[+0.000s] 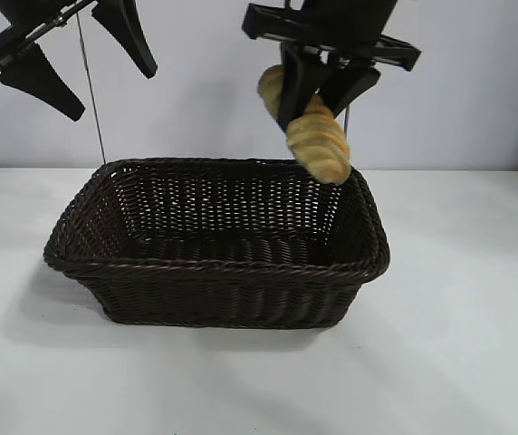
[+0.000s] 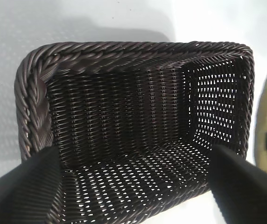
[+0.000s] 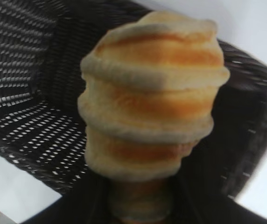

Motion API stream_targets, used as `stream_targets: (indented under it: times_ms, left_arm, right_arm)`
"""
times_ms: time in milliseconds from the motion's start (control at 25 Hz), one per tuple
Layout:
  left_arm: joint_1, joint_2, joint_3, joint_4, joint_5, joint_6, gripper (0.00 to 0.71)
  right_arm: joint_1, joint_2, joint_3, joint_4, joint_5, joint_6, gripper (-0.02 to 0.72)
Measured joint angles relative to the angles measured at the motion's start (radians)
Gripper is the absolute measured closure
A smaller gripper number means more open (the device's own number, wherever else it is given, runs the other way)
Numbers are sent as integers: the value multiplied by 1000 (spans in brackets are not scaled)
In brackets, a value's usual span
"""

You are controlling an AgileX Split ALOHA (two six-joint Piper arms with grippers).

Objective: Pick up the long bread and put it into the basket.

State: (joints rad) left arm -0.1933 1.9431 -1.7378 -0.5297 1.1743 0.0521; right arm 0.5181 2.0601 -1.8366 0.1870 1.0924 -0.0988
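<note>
Exterior view: the right gripper [image 1: 324,91] clamps its fingers on the ridged golden-yellow long bread [image 1: 318,136], above the dark brown woven wicker basket's [image 1: 214,267] two o'clock corner. The left gripper [image 1: 69,59] hangs at ten o'clock, fingers wide apart, holding nothing.

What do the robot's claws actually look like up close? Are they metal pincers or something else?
Not shiny pincers. Both the left gripper and the right gripper are matte black, each with two flat, wedge-shaped fingers that taper toward the tip, hung from a black crossbar. A thin dark cable runs down behind the left one. No markings show.
</note>
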Motion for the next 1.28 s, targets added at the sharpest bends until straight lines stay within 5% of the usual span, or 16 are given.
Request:
stream_targets:
  times_ms: [440,800,1280]
  left_arm:
    - [0,0,0,0,1,0,86]
    - [0,0,0,0,1,0,86]
    - [0,0,0,0,1,-1,86]
  right_arm:
    - [0,62,0,2,-21,-11,432]
    - [0,56,0,3,-9,12,152]
    - [-95,-38,-115,0,132,31,134]
